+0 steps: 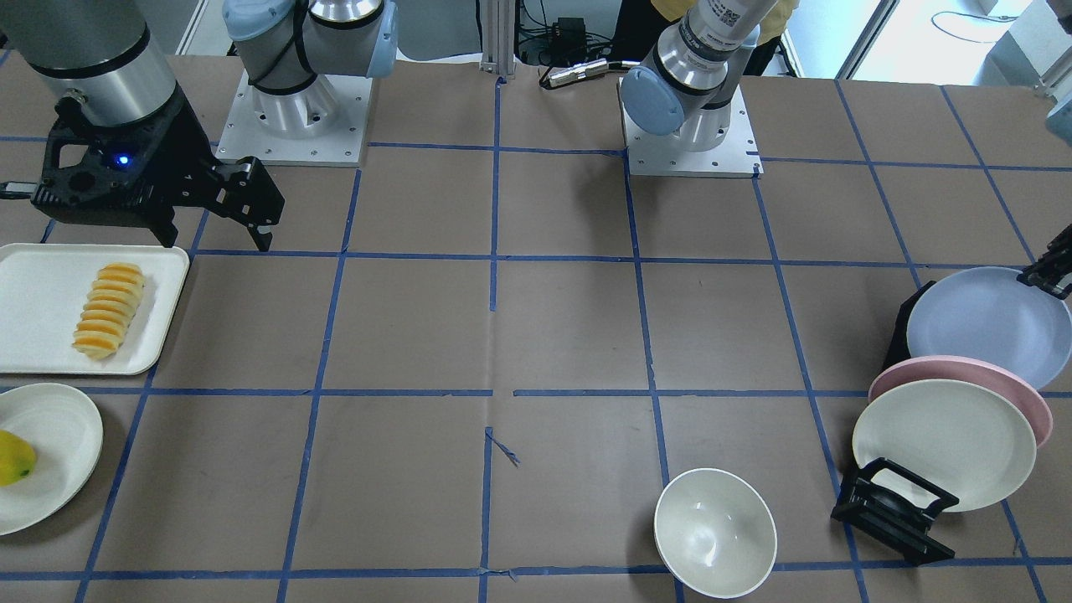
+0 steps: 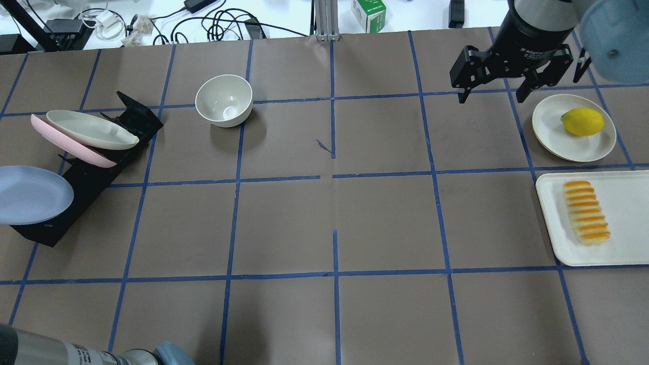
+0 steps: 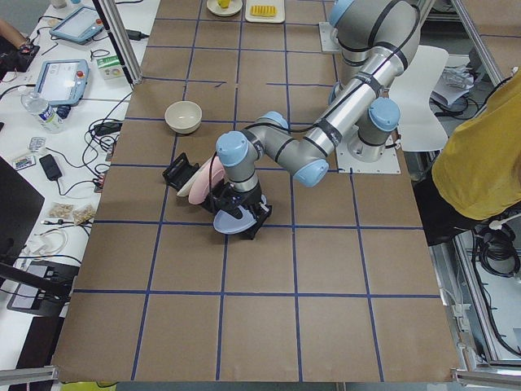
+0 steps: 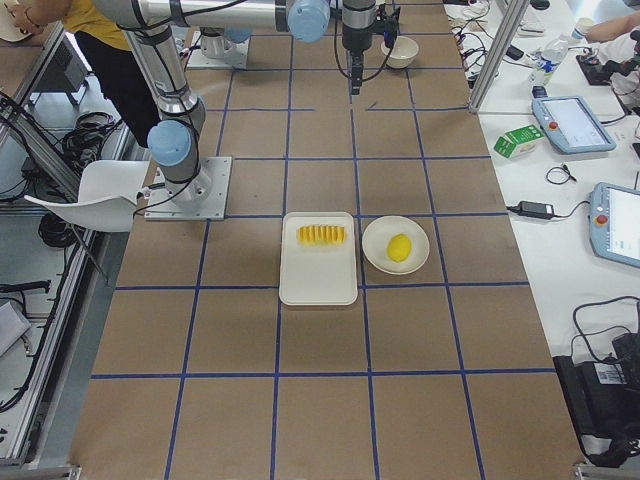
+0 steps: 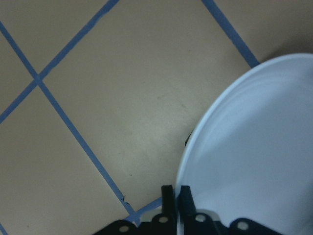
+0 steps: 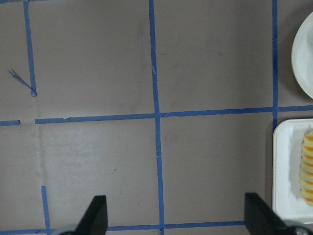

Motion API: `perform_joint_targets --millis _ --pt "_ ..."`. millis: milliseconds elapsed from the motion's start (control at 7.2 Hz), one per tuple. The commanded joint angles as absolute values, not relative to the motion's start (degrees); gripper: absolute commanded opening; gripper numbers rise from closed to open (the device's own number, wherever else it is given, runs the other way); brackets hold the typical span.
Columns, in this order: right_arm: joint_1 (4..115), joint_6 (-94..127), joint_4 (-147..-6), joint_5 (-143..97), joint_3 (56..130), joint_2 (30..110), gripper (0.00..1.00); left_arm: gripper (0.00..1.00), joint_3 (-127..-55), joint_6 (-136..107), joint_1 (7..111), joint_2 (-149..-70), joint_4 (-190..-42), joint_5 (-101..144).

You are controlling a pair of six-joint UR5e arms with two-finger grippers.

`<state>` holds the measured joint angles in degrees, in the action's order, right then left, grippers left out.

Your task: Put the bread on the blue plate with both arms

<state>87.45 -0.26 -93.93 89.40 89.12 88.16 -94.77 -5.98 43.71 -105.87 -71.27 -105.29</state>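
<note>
The bread [image 1: 109, 310] lies on a white tray [image 1: 33, 301]; it also shows in the overhead view [image 2: 586, 212] and at the right edge of the right wrist view [image 6: 308, 169]. The blue plate [image 1: 988, 322] leans at the end of a black rack [image 2: 96, 172]. My left gripper [image 5: 176, 196] is shut on the blue plate's rim [image 5: 254, 147]; in the front view it [image 1: 1047, 272] is at the right edge. My right gripper [image 2: 491, 96] is open and empty, above the table beside the tray [image 1: 216, 237].
A pink plate [image 2: 71, 147] and a cream plate [image 2: 88, 129] lean in the same rack. A white bowl [image 2: 224, 100] stands alone. A yellow fruit [image 2: 582, 121] lies on a cream plate [image 2: 550, 126] next to the tray [image 2: 628, 223].
</note>
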Motion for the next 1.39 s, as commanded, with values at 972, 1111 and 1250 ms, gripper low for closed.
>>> perform_joint_targets --millis 972,1111,1250 --pt "67.57 -24.1 -94.39 89.12 97.16 88.15 1.0 0.0 -86.01 -4.57 56.99 -96.15 -96.4 -85.45" --pt "64.11 -26.08 -97.87 89.56 100.16 87.89 1.0 0.0 -89.09 -5.01 62.17 -97.54 -89.02 -83.43" --pt "61.64 -29.41 -101.83 90.17 103.94 87.72 1.0 0.0 -93.82 -5.36 66.05 -98.86 -80.77 -79.23"
